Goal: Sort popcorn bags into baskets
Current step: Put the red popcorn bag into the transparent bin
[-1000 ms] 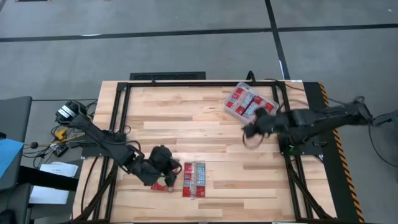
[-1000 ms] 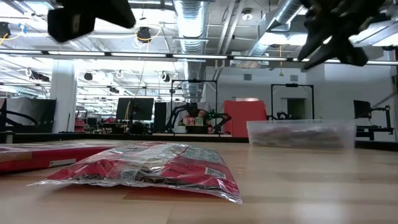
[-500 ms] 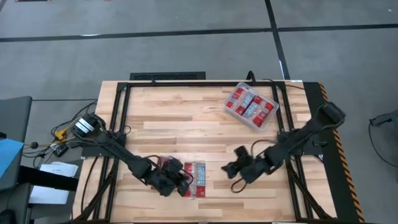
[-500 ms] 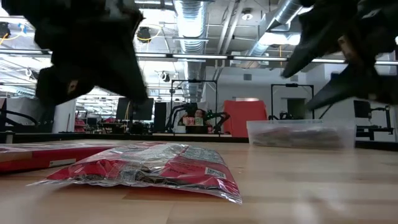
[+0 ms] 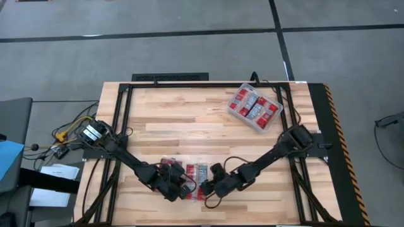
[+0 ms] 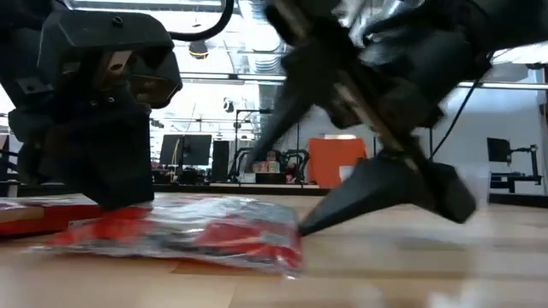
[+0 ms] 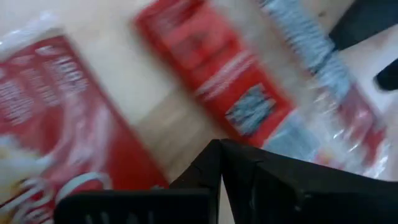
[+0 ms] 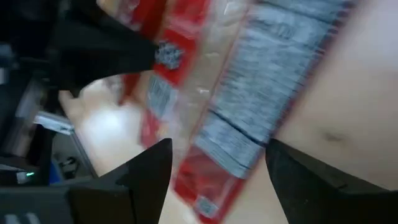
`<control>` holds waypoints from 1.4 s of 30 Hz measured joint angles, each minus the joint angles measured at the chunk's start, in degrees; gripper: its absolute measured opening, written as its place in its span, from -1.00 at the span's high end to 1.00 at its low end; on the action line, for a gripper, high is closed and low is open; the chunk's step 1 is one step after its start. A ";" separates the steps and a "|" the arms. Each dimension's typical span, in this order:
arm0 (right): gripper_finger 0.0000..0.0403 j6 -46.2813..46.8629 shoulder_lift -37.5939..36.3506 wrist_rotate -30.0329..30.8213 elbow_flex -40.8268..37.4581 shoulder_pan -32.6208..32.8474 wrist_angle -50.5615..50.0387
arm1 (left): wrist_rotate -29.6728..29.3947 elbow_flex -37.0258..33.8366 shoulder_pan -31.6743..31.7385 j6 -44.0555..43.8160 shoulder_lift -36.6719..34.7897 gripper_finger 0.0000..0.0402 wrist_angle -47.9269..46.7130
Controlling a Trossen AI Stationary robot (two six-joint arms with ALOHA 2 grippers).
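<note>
Cables and a small grey box (image 5: 93, 132) sit at the desk's left edge, where my left arm is mounted. From there the arm reaches across the wooden desk (image 5: 189, 126) toward its near edge. My left claw (image 5: 172, 186) is down low over the cluster of popcorn bags (image 5: 187, 178) lying flat near the middle of the near edge. In the left wrist view its two dark fingers (image 7: 214, 174) meet at their tips, so it looks narrow, closed down to nothing. I cannot see a bag pinched between them. Beyond the tips lie a red bag (image 7: 56, 130) and a bag with a grey-blue panel (image 7: 292, 74), with bare wood between them.

In the low view the left claw (image 6: 116, 192) stands right at the crinkled red bag (image 6: 184, 239) nearest the camera.

Just to the right, my right claw (image 5: 210, 187) comes in from the other side and is beside the same cluster, close to the left claw. The right wrist view shows its fingers (image 8: 146, 171) spread wide apart, with a blue-and-white panelled bag (image 8: 261, 106) showing in the gap between them. It is not holding anything that I can see.

Farther right, toward the far right corner of the desk, the clear basket (image 5: 235, 114) sits at an angle, well apart from both claws. Several red bags (image 5: 254, 108) lie flat inside it.
</note>
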 joint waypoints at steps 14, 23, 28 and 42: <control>-0.35 -0.05 2.65 -3.10 5.97 -2.86 -7.07 | -0.82 -0.18 0.10 1.95 1.96 1.00 4.28; 0.61 -0.58 2.68 -4.23 5.77 -3.49 -8.94 | 0.32 -0.18 0.24 2.02 1.23 1.00 4.71; 0.92 -3.61 1.59 -3.76 5.73 -3.63 -8.89 | 0.92 -0.20 0.54 2.64 -1.48 1.00 1.59; 0.97 -3.67 -29.54 15.00 2.34 -8.92 -53.47 | -7.67 -0.16 1.20 2.93 -12.53 1.00 -2.26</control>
